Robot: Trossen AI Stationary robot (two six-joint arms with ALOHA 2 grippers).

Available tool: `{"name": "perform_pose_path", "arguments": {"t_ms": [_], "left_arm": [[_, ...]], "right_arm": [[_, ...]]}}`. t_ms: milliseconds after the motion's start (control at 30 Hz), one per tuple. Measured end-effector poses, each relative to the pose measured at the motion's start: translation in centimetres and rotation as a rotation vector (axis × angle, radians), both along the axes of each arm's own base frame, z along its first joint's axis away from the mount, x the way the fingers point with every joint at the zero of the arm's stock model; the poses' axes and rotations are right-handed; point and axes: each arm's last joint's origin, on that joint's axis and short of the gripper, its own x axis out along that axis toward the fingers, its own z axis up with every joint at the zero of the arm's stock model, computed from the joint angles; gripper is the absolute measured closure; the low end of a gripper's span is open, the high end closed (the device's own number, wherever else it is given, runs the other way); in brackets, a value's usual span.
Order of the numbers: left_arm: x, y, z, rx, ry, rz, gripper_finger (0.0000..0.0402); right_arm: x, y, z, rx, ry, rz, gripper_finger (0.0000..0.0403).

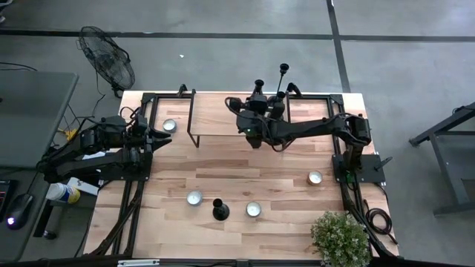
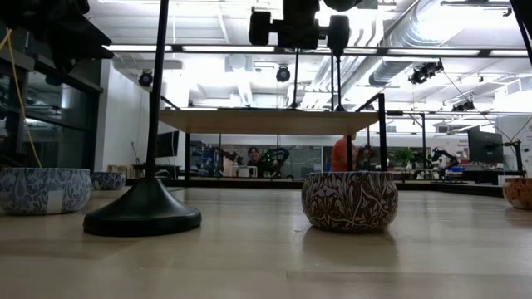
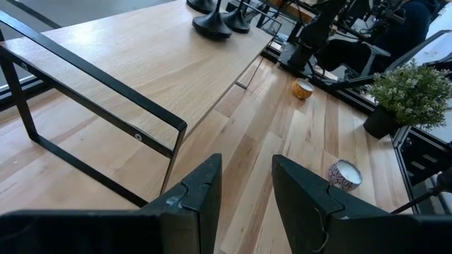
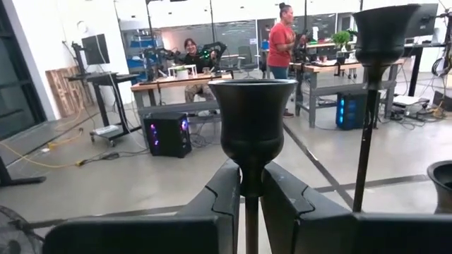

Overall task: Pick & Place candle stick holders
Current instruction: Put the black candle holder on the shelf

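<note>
Several black candle stick holders stand on the raised wooden shelf (image 1: 245,111) at the table's far middle. One of them (image 4: 252,120) has its stem between the fingers of my right gripper (image 4: 251,173), which is shut on it. A taller one (image 4: 374,42) stands beside it. Another holder (image 1: 220,210) stands on its round base on the table near the front edge; it also shows in the low view (image 2: 143,212). My left gripper (image 3: 246,176) is open and empty at the table's left, near the shelf's left end. My right gripper pinches the holder's thin stem (image 4: 251,185) between its two fingers, just below the cup. The fingers come level from the table's near side and lie across the upright stem. The holder's base is hidden below the fingers.
Several small patterned bowls sit on the table: one at the left (image 1: 170,125), two near the front (image 1: 194,197) (image 1: 254,209) and one at the right (image 1: 315,178). A potted plant (image 1: 341,237) stands at the front right corner. People are in the room beyond.
</note>
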Motion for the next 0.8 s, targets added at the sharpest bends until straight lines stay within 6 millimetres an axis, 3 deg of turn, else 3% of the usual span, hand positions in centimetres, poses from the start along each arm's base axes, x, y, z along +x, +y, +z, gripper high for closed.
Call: {"name": "perform_pose_path", "arguments": {"t_ms": [467,800], "left_arm": [[0.0,0.0,0.0,0.0,0.0,0.0,0.0279],[0.0,0.0,0.0,0.0,0.0,0.0,0.0279]], "right_arm": [[-0.5,-1.8,-0.6,0.001,0.014,-0.042,0.0375],[-0.3,-0.9,-0.6,0.004,0.048,-0.022,0.0375]]}}
